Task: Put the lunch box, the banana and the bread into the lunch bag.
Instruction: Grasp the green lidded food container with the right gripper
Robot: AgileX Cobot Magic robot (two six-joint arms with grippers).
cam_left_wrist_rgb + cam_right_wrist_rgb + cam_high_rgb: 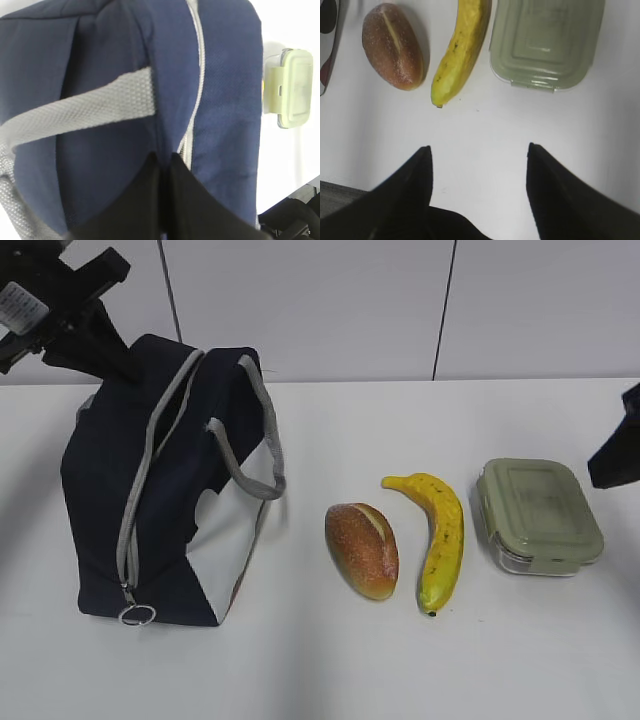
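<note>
Now | bread (362, 550) between lunch bag (165, 490) and banana (440, 538) | lunch box (538, 515) beyond

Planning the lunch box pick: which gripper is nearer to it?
Right. The right gripper hangs open over bare table just short of the lunch box; the left gripper is shut at the lunch bag, across the table.

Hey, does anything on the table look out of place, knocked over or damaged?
Nothing stands out. The lunch bag sits unzipped; the bread, banana and lidded lunch box lie in a tidy row beside it, apart and intact.
</note>
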